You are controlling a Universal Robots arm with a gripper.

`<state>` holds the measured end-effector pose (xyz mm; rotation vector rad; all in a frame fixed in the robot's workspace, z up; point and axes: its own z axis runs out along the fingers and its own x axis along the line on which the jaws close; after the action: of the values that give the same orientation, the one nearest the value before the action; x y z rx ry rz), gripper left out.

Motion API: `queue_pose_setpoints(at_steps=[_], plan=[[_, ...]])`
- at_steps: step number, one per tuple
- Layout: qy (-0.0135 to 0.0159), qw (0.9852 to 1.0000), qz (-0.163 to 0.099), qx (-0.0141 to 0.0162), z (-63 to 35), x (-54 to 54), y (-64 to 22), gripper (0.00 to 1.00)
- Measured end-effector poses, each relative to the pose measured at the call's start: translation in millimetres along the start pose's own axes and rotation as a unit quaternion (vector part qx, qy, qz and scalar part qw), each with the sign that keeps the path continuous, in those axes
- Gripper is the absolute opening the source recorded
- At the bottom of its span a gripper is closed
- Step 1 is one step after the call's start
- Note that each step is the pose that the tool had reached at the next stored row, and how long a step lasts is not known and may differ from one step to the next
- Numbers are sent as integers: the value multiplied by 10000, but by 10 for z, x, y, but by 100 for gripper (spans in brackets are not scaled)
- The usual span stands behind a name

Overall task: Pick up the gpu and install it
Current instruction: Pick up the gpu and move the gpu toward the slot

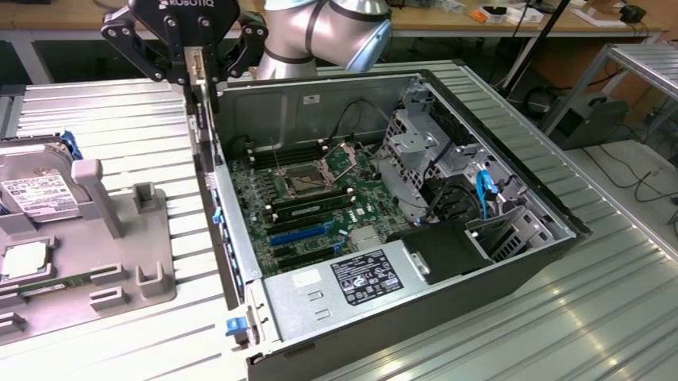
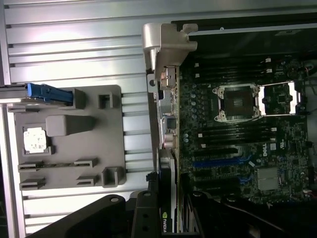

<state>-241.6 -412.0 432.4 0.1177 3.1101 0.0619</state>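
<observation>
Ribbed metal counter (image 1: pixel 117 111): at the exterior view's left, a gray parts tray (image 1: pixel 159 238) carries a hard drive (image 1: pixel 37 194). To its right, on the far side, the gripper (image 1: pixel 196 78) pinches the gpu (image 1: pixel 194 59) (edge-on, a slim pale strip) and holds it upright over the left wall of the open computer case (image 1: pixel 317 95). In the wrist view, black fingers (image 2: pixel 143 218) clamp the card's two faces, and its length runs alongside the edge of the motherboard (image 1: pixel 307 206).
</observation>
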Motion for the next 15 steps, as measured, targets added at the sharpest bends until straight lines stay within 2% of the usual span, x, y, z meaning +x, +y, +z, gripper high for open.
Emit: queue_pose_setpoints(at_steps=[15], plan=[[0, 10000, 0, 0, 8, -267, 25, 27]])
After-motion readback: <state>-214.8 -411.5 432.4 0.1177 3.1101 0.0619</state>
